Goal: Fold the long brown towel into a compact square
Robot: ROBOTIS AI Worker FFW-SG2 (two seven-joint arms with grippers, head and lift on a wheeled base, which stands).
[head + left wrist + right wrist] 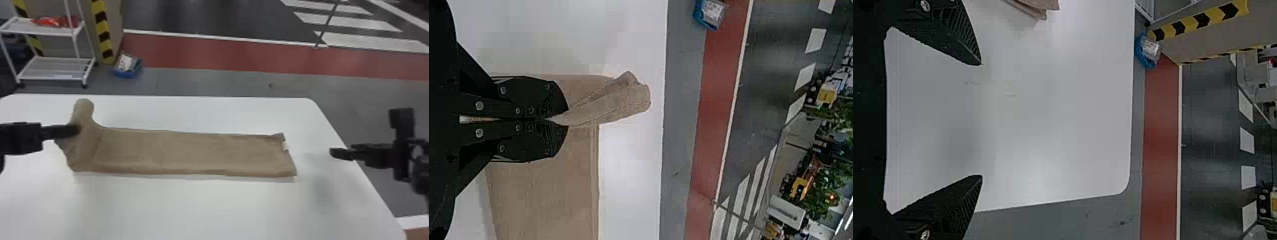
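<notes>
Head view: the long brown towel (191, 153) lies lengthwise across the white table (191, 207), its left end bunched and raised; the left gripper (77, 130) comes in over that end from the left, its tips against the gathered cloth, and a rounded fold (84, 107) sticks out beyond them toward the table's far edge; the rest of the towel runs fairly flat toward the right, with a small white tag (285, 146) at its right end; the right gripper (338, 153) is over the table's right side, well apart from that end, with nothing in its grasp. In the left wrist view, the left gripper (566, 119) has its two fingers pressed together on a narrow pinch of towel; the cloth widens out past the tips into a loose flap, while the flatter part lies beneath and beside the jaws. In the right wrist view, the right gripper (981, 120) has its jaws spread wide, bare tabletop between them; a towel corner shows beyond one fingertip, outside the gap and touching neither finger. Behind the table stand a white shelf cart (48, 30) and, on the floor beside it, a blue bin (127, 74).
</notes>
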